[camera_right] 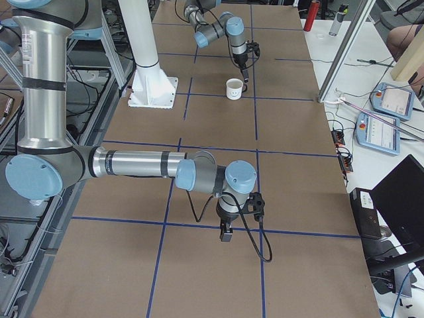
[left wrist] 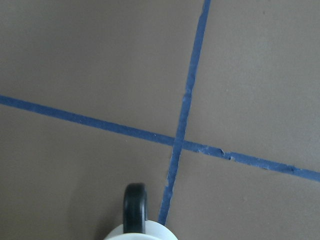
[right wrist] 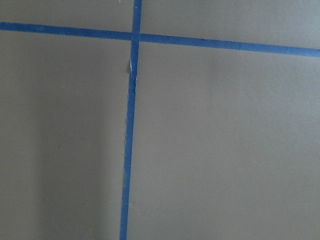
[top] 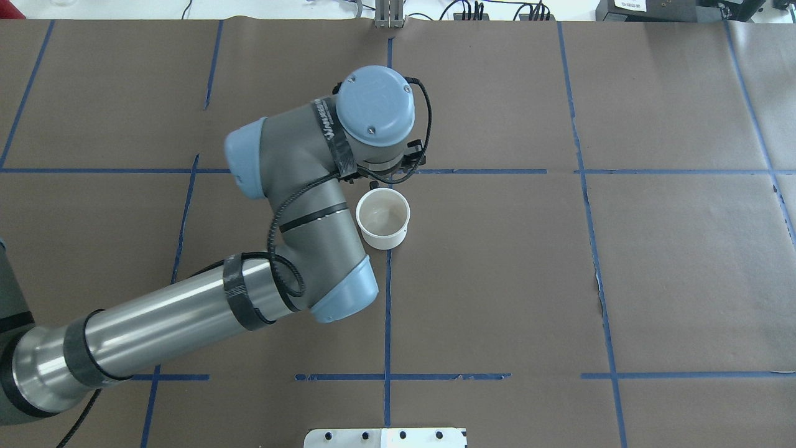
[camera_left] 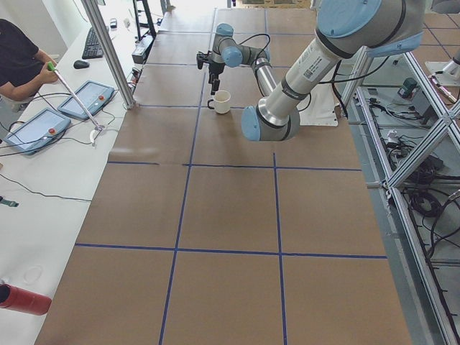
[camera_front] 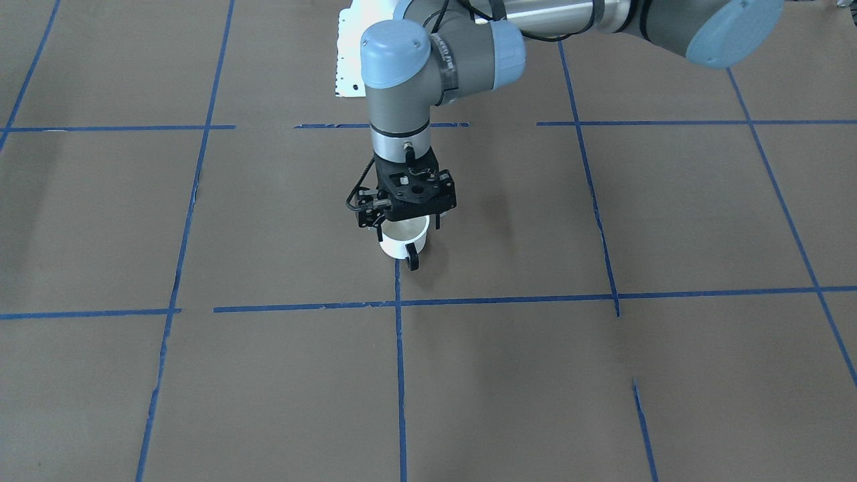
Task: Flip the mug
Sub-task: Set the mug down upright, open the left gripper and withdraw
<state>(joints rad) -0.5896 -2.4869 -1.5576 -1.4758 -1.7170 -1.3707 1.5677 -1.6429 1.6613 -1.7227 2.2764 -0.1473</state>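
White mug (camera_front: 396,246) upright, mouth up, on brown worktop (camera_front: 602,375) by a blue tape line (camera_front: 400,348); left gripper (camera_front: 407,229) just above it, jaws spread; right gripper (camera_right: 226,233) well apart to the right, jaw state impossible to tell.

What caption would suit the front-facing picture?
Left gripper hovers at an upright small white mug with a black loop handle on brown blue-taped table.

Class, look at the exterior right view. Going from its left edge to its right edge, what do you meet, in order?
right arm's upright silver tube → white pillar's base plate → mug → screen pendant on the white bench
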